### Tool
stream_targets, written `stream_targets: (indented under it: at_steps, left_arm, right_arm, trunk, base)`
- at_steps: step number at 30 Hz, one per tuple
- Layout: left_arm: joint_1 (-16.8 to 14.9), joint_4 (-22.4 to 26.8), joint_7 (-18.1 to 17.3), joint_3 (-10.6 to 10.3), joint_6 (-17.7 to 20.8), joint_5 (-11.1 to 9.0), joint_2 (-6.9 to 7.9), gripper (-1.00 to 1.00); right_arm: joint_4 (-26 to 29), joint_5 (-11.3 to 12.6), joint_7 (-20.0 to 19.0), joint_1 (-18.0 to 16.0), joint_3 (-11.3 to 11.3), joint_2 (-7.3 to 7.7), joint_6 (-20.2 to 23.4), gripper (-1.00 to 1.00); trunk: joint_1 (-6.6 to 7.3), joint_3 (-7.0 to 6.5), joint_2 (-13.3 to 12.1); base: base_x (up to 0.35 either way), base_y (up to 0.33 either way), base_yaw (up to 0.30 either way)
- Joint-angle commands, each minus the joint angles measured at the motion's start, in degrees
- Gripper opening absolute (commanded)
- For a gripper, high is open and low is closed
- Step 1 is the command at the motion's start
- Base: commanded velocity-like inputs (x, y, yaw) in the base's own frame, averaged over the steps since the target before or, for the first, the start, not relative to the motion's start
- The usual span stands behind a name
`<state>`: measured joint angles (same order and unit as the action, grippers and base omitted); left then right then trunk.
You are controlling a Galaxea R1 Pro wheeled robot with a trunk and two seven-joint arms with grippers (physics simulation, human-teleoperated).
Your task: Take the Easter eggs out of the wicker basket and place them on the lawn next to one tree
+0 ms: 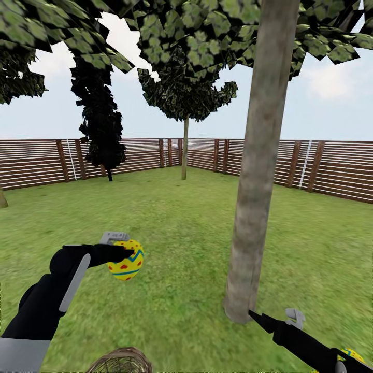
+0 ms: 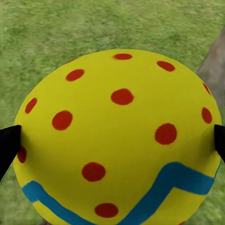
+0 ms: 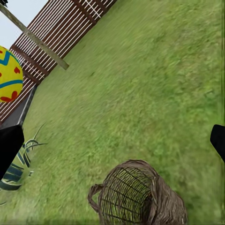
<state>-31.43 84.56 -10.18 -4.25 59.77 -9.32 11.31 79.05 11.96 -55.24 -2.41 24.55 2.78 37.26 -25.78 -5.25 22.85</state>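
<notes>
Your left gripper point(image 1: 122, 252) was clamped on a zigzag egg point(image 1: 126, 260), held above the lawn point(image 1: 171, 228), with the tree point(image 1: 254, 207) off to its right. Your right gripper point(image 3: 112, 140) stood wide and empty to the right of the wicker basket point(image 3: 136, 194). Released from that height, the egg could roll away from the trunk.

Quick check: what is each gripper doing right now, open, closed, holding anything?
Left gripper: closed on a yellow egg with red dots and a blue zigzag.
Right gripper: open, nothing between its fingers, to the right of the basket.
</notes>
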Motion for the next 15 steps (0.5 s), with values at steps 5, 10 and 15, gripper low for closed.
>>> stream_targets:
  at_steps: [5, 10, 15]
  left_arm:
    - [0.0, -0.4, 0.1, -0.1, 0.2, -0.3, 0.11, -1.00]
    - [0.0, -0.4, 0.1, -0.1, 0.2, -0.3, 0.11, -1.00]
    - [0.0, -0.7, 0.1, -0.1, 0.2, -0.3, -0.25, -1.00]
  right_arm:
    - [-0.9, 0.2, -0.1, 0.1, 0.1, 0.55, -0.5, 1.00]
    - [-0.9, 0.2, -0.1, 0.1, 0.1, 0.55, -0.5, 1.00]
    - [-1.2, 0.4, -0.1, -0.1, 0.1, 0.80, -0.7, 1.00]
  trunk:
    - [0.00, 0.03, 0.1]
    - [0.00, 0.03, 0.1]
    - [0.00, 0.03, 0.1]
  base:
    - [-0.158, 0.000, 0.000]
    - [-0.159, 0.000, 0.000]
    - [-0.174, 0.000, 0.000]
